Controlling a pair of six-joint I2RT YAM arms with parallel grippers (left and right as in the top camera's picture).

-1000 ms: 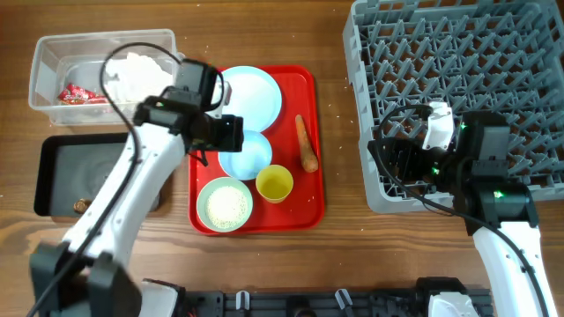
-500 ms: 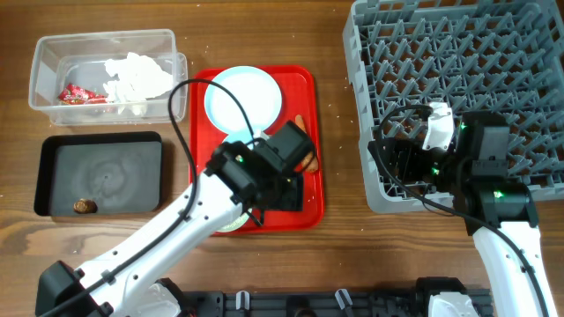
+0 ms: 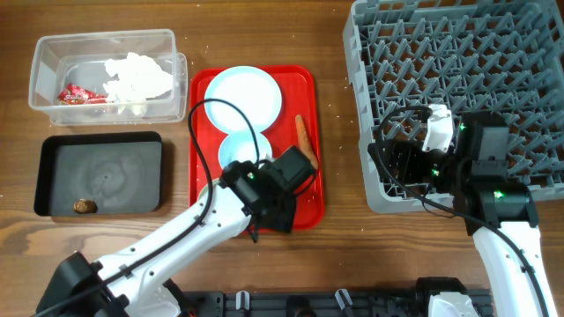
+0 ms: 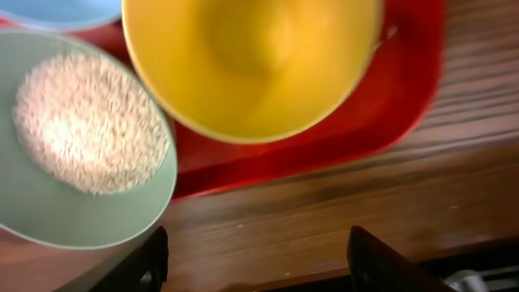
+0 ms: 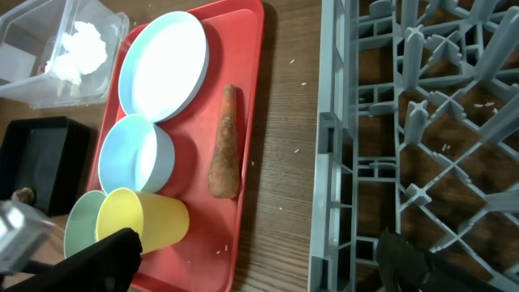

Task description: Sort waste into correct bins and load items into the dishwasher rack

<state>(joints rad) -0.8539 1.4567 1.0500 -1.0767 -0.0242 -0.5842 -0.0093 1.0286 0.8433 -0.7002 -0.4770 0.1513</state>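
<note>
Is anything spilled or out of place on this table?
Yes. A few white rice grains lie scattered on the wooden table between the red tray and the grey rack, and a carrot lies loose on the tray beside the plate.

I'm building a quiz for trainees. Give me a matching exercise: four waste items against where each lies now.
1 crumpled white tissue
2 small brown lump
3 orange carrot
4 loose white rice grains

A large red tray
B clear rectangular plastic tub
C small pale bowl
D shallow black rectangular tray

Pairs: 1-B, 2-D, 3-A, 4-C.
</note>
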